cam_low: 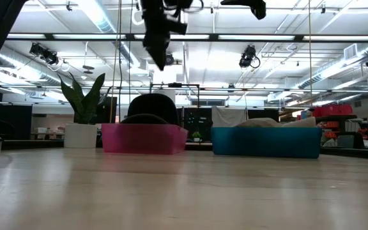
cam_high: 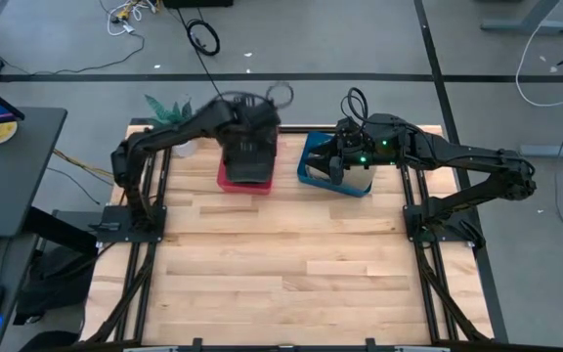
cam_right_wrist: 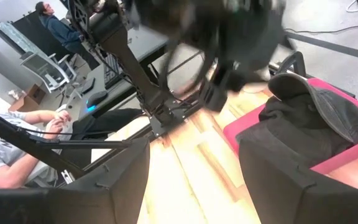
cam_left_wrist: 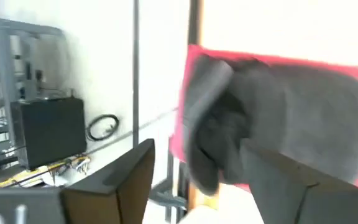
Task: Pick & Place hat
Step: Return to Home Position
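A dark grey hat (cam_left_wrist: pixel 272 118) lies in a pink bin (cam_high: pixel 233 182) at the table's far edge; its crown (cam_low: pixel 149 105) rises above the bin's rim, and the right wrist view shows the hat (cam_right_wrist: pixel 316 109) too. A blue bin (cam_high: pixel 311 172) stands right of the pink one, with pale grey cloth (cam_low: pixel 267 122) heaped in it. My left gripper (cam_left_wrist: pixel 210 193) hangs open above the pink bin and the hat, well clear of them (cam_low: pixel 158 35). My right gripper (cam_right_wrist: pixel 194 186) is open over the blue bin (cam_high: pixel 326 162), pointing toward the pink bin.
A potted plant (cam_high: pixel 169 108) stands at the table's far left corner. The wooden tabletop (cam_high: pixel 281 264) stretches bare from the bins to the near edge. Beyond the table, seated people (cam_right_wrist: pixel 11 140) show in the right wrist view. Cables lie on the floor (cam_high: pixel 203 37).
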Tool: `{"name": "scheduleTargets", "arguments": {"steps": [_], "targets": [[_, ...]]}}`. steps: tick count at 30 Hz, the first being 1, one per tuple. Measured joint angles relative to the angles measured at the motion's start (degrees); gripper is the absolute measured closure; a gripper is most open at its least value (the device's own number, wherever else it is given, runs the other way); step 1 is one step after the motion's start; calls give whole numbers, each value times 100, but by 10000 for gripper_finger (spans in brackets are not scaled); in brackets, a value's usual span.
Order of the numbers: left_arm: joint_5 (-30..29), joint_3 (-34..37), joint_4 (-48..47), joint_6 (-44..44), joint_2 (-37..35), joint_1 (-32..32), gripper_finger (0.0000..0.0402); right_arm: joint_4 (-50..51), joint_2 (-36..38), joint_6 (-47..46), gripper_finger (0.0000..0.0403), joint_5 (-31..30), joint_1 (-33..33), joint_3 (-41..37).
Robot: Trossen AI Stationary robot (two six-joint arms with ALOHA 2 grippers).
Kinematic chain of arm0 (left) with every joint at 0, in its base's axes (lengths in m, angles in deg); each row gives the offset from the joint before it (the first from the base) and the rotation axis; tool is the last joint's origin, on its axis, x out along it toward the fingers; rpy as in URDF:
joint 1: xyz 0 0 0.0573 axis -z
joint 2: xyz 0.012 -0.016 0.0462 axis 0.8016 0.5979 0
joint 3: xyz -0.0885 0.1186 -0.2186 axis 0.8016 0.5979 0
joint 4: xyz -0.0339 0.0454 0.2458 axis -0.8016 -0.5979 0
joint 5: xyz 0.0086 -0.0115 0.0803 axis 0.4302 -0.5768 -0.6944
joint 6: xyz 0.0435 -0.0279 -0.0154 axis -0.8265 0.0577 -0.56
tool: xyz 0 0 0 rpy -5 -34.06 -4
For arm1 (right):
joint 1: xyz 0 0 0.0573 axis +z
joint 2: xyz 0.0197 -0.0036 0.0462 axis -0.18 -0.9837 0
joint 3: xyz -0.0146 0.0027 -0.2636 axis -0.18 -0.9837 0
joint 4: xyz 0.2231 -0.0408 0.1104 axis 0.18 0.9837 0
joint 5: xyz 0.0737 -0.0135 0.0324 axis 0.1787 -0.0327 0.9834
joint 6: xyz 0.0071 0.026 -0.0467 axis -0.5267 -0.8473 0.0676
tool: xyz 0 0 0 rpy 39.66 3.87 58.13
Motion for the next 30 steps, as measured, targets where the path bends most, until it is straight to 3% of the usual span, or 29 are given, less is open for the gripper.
{"name": "scheduleTargets", "arguments": {"steps": [4,7,11,12,15,21,25,30], "targets": [[147,-529,49,131,-5,-269,210,2,0,-2,154,0,2,0],[332,-770,-195,243,-5,-486,272,4,0,-4,154,25,4,0],[1079,-993,-567,516,-5,-736,377,116,0,-47,154,50,6,0],[1349,-1029,-599,631,-6,-776,387,178,0,-50,154,50,6,0],[2034,-1039,-549,935,-146,-788,396,372,0,-50,154,50,6,0],[2533,-848,426,1593,-712,-406,399,627,0,37,154,50,6,0],[2914,4,2088,2168,-1314,61,400,915,0,88,156,48,8,0],[2924,1719,3547,2449,-1946,697,399,1492,2,188,168,47,60,0]]}}
